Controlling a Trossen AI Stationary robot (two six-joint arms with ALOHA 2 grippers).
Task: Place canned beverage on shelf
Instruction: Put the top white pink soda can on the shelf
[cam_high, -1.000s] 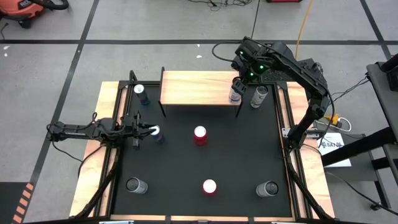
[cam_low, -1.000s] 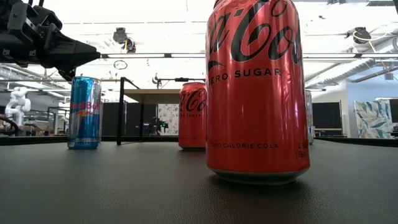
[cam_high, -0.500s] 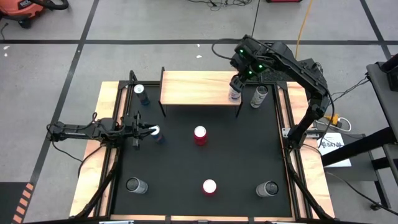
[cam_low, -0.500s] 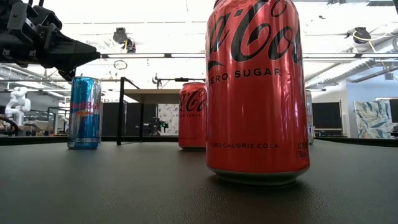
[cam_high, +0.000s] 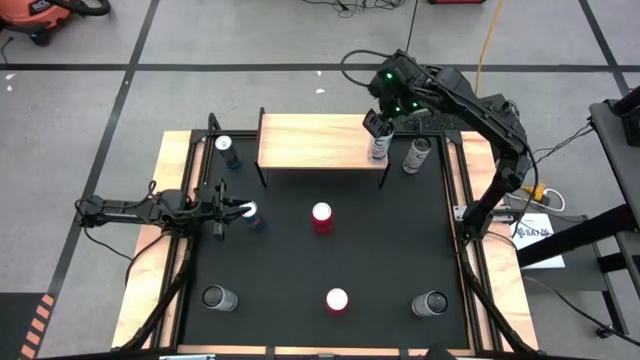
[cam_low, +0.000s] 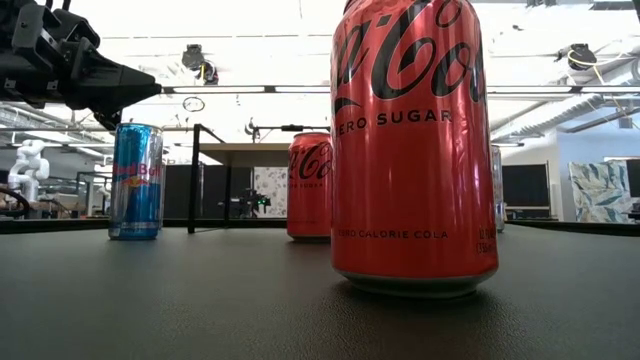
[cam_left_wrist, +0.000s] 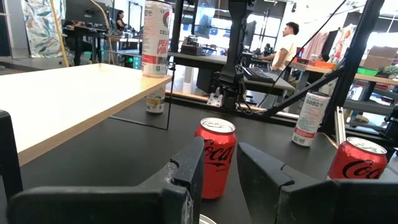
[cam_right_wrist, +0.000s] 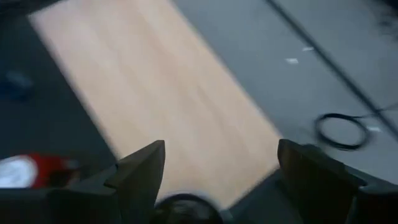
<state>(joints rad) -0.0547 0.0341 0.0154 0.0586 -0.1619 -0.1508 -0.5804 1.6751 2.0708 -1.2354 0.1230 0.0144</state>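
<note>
One white can (cam_high: 377, 150) stands upright on the right end of the shelf (cam_high: 315, 141), and the right gripper (cam_high: 378, 122) hangs just above it with its jaws spread wide, gripping nothing. Out on the black tabletop (cam_high: 380, 250) a red can (cam_high: 321, 216) sits in the middle, while the left gripper (cam_high: 237, 209) waits low by the left edge, jaws narrow above a blue can (cam_high: 250, 212).

The shelf (cam_high: 318, 141) is a light-wood rectangular board on thin black legs, standing level in the upper middle of the high view. A white-and-red beverage can (cam_high: 377, 151) stands upright on the board's right end, at its front corner; the board is otherwise bare.
</note>
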